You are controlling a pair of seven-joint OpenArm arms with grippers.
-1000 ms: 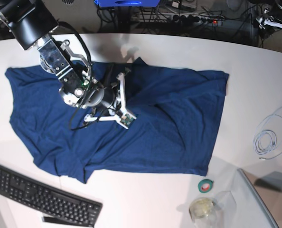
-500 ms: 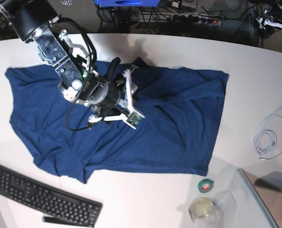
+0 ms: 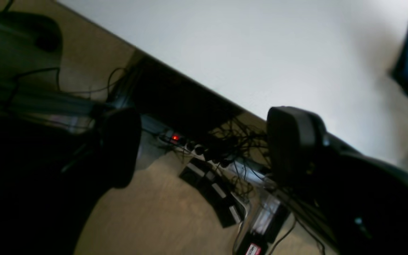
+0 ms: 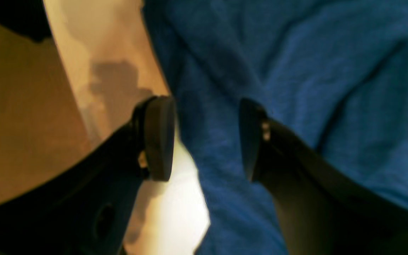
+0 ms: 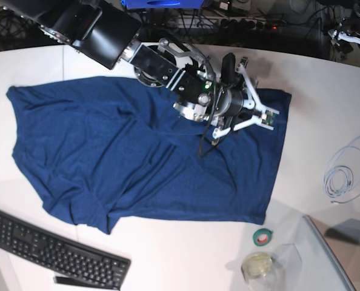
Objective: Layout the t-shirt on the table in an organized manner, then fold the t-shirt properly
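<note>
The t-shirt [image 5: 137, 157] lies as it did before, the right fingers [image 4: 159, 138] having shifted to its far edge, apart and empty.

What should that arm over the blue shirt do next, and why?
Probably lower the right gripper and close on the t-shirt edge near the table, then pull outward. Its jaws stand open, holding nothing, and the cloth looks creased.

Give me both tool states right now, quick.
Left tool: open, holding nothing, off past the table edge.
Right tool: open, nothing between its pads, above the t-shirt edge.
</note>
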